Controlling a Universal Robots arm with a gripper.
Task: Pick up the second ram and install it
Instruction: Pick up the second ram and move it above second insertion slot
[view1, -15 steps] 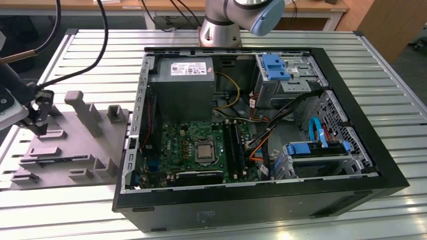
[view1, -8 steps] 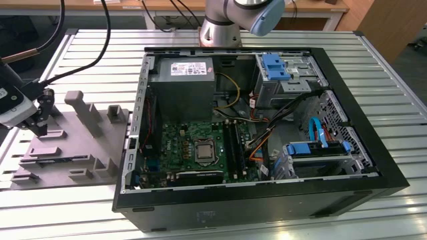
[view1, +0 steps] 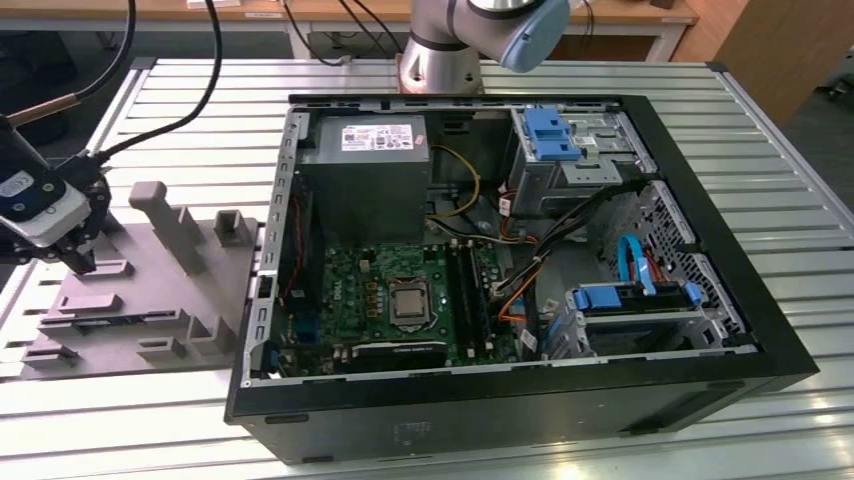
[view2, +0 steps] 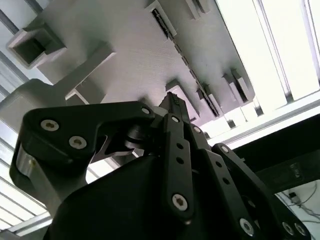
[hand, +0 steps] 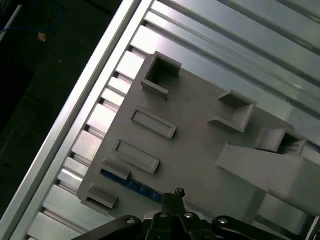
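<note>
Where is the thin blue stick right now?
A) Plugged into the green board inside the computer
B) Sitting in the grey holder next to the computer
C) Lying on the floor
B: in the first wrist view the blue stick sits in the grey holder, with the gripper close to one end of it. In the exterior view that holder is outside the computer case, on its left.

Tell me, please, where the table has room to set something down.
Free: table slats at the exterior view's right of the computer case, and between the grey fixture and the near edge. Crowded: inside the case, and the fixture below the gripper.
</note>
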